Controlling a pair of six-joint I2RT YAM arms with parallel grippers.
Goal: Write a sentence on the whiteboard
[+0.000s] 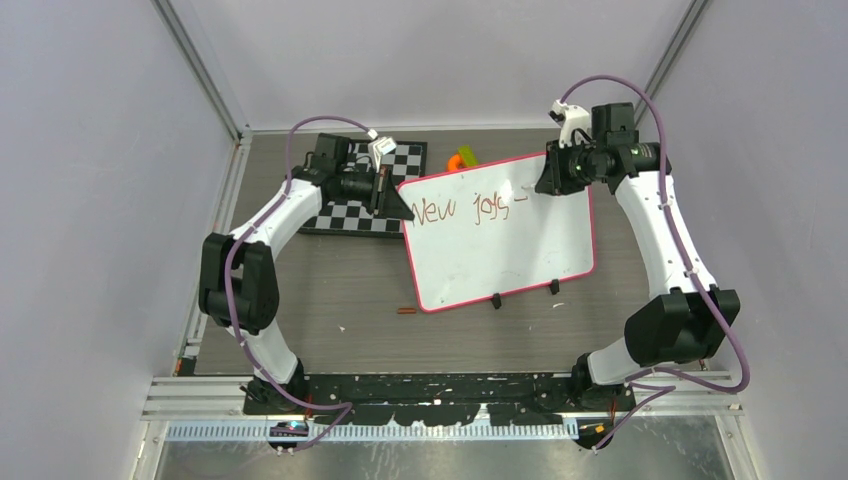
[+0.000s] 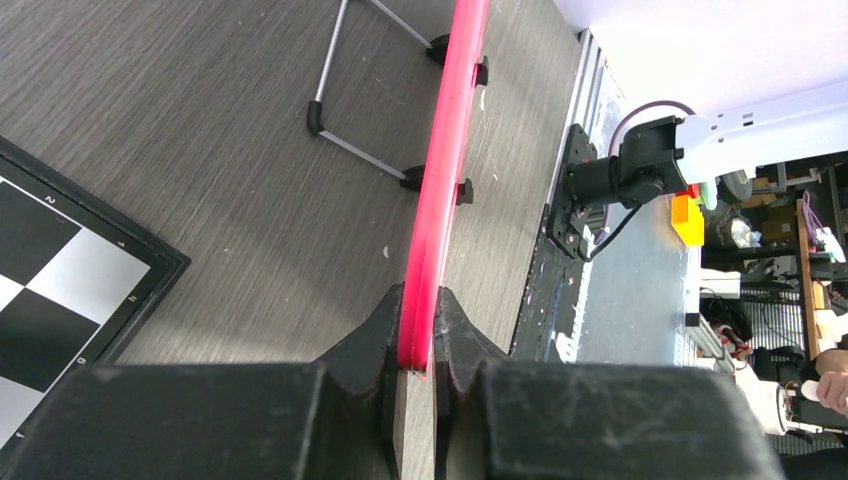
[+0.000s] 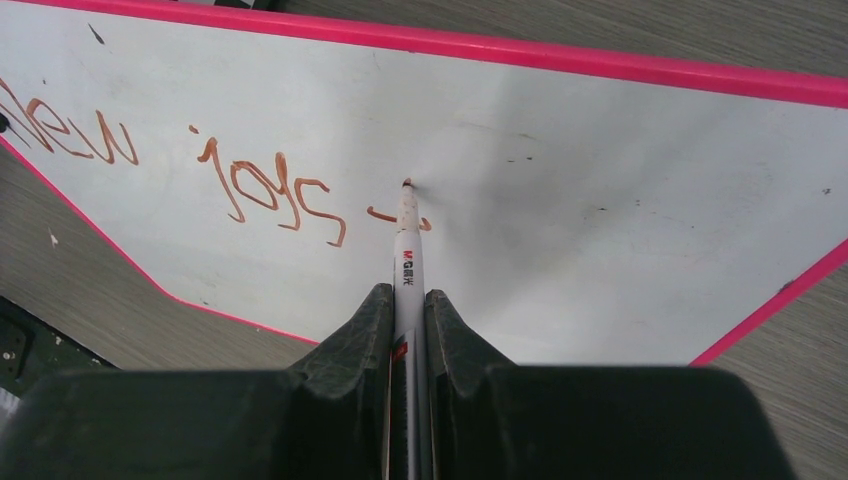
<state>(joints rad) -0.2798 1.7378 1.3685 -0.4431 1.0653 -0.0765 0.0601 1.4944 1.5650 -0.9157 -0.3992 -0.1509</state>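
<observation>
From above, the large white rectangular whiteboard with a pink rim sits on the grey wood-grain tabletop, just beside a black-and-white checkerboard. The reddish-brown handwritten sentence runs along the whiteboard's far edge, reading roughly "New jobs" plus a short stroke.

In the left wrist view, the left hand is clenched on the whiteboard's rim.

In the right wrist view, the right hand grasps a white marker pen, its tip touching the whiteboard just past the last word.

The next letters likely call for light, even pressure and short strokes, with a firm left grip so the whiteboard cannot slide.
</observation>
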